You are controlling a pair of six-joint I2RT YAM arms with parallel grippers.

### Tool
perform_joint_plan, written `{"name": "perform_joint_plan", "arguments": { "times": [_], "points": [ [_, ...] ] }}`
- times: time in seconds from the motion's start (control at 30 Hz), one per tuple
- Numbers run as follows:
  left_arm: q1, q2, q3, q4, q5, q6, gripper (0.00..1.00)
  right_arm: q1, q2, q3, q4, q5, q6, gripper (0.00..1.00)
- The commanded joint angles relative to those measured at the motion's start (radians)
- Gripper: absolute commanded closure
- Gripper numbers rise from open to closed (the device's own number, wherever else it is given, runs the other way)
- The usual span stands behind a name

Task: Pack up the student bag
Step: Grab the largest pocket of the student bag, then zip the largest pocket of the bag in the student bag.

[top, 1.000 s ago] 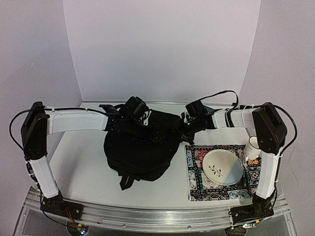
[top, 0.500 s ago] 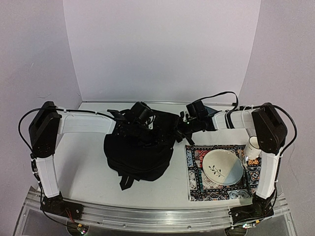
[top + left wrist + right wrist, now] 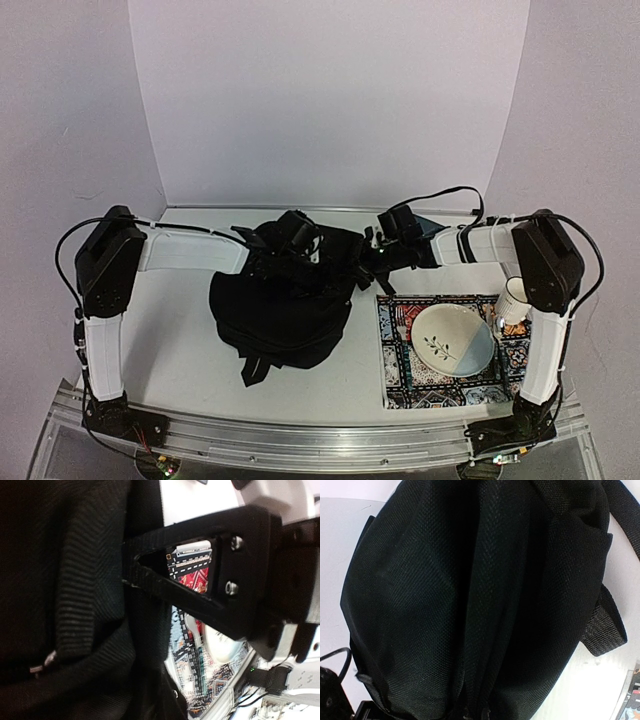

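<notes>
1. The student bag (image 3: pixel 285 315) is laid in the middle of the desk (image 3: pixel 170 330), its straps trailing towards the near edge.
2. The right claw (image 3: pixel 372 262) is closed on the bag's far right edge. In the right wrist view, folds of fabric are drawn towards it.
3. The left claw (image 3: pixel 300 252) is pressed against the bag's far top. Whether it is closed cannot be told.
4. A plate (image 3: pixel 452 338) and a cup (image 3: pixel 513 298) are set on a patterned mat (image 3: pixel 400 375), just right of the bag.
</notes>
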Motion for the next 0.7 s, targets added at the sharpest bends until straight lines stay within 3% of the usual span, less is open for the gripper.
{"name": "perform_joint_plan", "arguments": {
  "times": [0.0, 0.37, 0.53, 0.67],
  "points": [
    [-0.004, -0.028, -0.001, 0.047, 0.042, 0.007, 1.00, 0.027, -0.064, -0.002, -0.002, -0.034, -0.025, 1.00],
    [-0.016, -0.409, -0.393, -0.031, 0.087, 0.061, 1.00, -0.128, 0.024, 0.190, -0.146, 0.022, -0.104, 1.00],
    [-0.020, -0.556, -0.493, -0.140, 0.068, 0.105, 1.00, -0.187, 0.108, 0.317, -0.195, 0.027, -0.117, 1.00],
    [-0.020, -0.581, -0.478, -0.171, 0.042, 0.118, 1.00, -0.187, 0.128, 0.360, -0.233, -0.022, -0.107, 0.99]
  ]
}}
